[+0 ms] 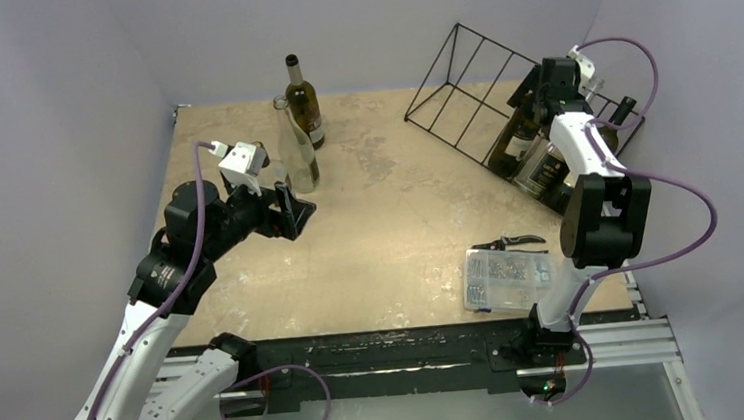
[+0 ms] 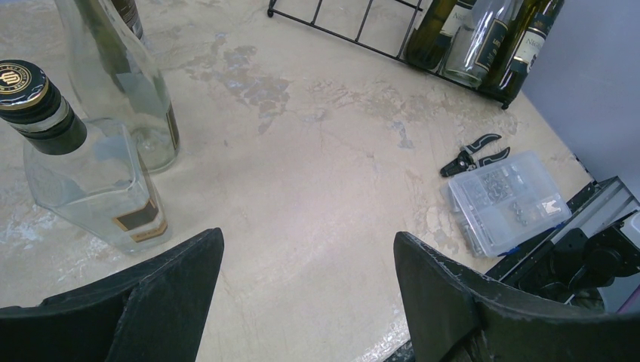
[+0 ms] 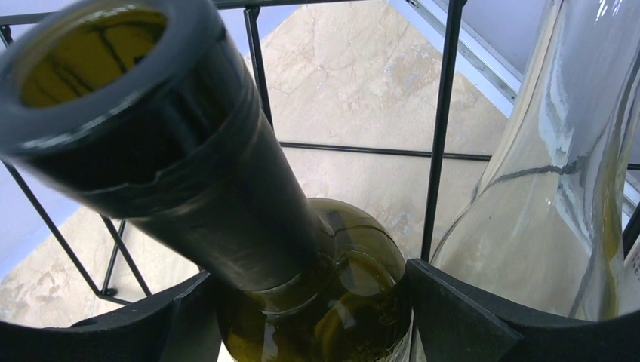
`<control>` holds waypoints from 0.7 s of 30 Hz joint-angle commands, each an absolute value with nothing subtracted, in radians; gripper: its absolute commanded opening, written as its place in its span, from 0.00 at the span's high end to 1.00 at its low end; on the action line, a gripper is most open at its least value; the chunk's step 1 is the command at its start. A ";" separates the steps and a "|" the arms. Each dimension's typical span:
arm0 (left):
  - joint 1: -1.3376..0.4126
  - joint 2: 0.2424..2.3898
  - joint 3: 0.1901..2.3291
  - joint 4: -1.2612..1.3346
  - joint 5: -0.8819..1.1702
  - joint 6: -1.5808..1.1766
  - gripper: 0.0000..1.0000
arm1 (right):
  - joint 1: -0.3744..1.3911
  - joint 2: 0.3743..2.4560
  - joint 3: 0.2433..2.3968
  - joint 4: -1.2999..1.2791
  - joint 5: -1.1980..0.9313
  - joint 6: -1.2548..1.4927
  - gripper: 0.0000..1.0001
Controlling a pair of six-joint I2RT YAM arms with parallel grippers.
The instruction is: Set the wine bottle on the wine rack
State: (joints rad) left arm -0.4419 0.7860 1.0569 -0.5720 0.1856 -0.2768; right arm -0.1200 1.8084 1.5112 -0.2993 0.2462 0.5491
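Wine bottle (image 3: 226, 188) on rack (image 3: 441, 113), inside right pincer (image 3: 308, 273).

Robot lab: bare walls (image 1: 42, 146) around worn table (image 1: 400, 228).

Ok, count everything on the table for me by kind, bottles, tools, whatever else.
Bottles: 6 (3 standing, 3 racked)
Rack: 1
Pliers: 1
Box: 1
Total: 9
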 commanded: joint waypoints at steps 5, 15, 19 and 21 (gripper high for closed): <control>-0.449 0.780 1.094 -0.561 0.183 -0.270 0.17 | -0.123 1.801 1.564 -0.292 0.299 0.528 0.09; -0.449 0.772 1.092 -0.559 0.186 -0.272 0.17 | -0.123 1.771 1.557 -0.308 0.327 0.516 0.06; -0.449 0.766 1.091 -0.558 0.186 -0.272 0.17 | -0.121 1.745 1.542 -0.304 0.322 0.509 0.05; -0.449 0.764 1.091 -0.556 0.186 -0.273 0.17 | -0.121 1.728 1.529 -0.299 0.316 0.508 0.05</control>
